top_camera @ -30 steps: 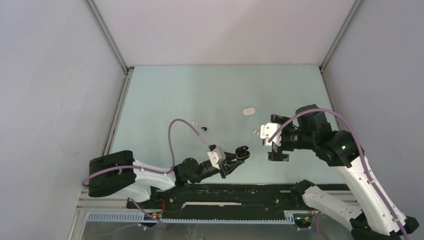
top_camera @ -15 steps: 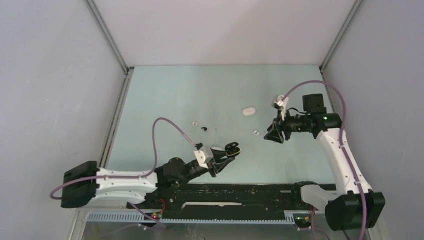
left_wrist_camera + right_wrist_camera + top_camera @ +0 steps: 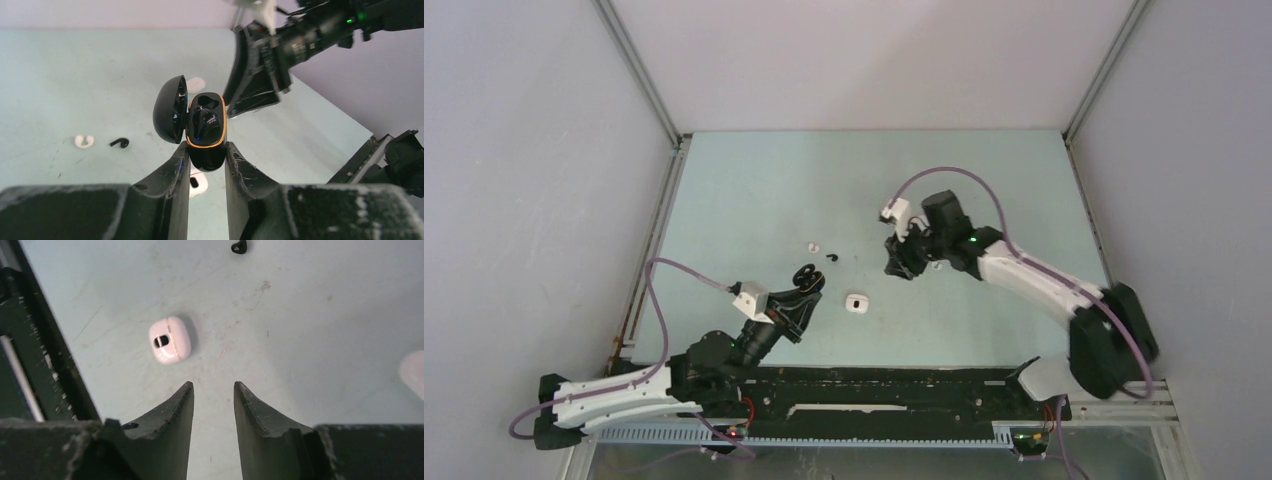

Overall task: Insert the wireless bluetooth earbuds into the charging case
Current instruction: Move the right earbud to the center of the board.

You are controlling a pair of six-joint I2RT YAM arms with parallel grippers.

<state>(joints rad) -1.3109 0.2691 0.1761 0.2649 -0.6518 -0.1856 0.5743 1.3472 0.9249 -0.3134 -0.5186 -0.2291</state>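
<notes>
My left gripper (image 3: pixel 206 146) is shut on the base of a black charging case (image 3: pixel 206 131) with a gold rim. Its lid (image 3: pixel 170 115) stands open to the left, and a black earbud (image 3: pixel 205 117) sits inside. From above, the case (image 3: pixel 805 278) hangs left of the table's middle. A loose black earbud (image 3: pixel 119 143) and a white earbud (image 3: pixel 84 141) lie on the table beyond it; the top view shows the black earbud (image 3: pixel 832 257) and the white earbud (image 3: pixel 814 245). My right gripper (image 3: pixel 212 386) hovers with its jaws apart, nothing between them.
A small white case (image 3: pixel 856 302) with a dark slot lies between the two grippers, nearer the near edge and left of the right fingers (image 3: pixel 170 340). A blurred white object (image 3: pixel 412 371) shows at the right wrist view's edge. The black rail (image 3: pixel 874 385) runs along the near edge.
The left arm swung left, carrying the black case. The right arm swept left toward the middle of the table and its jaws narrowed. The white case now lies uncovered.
</notes>
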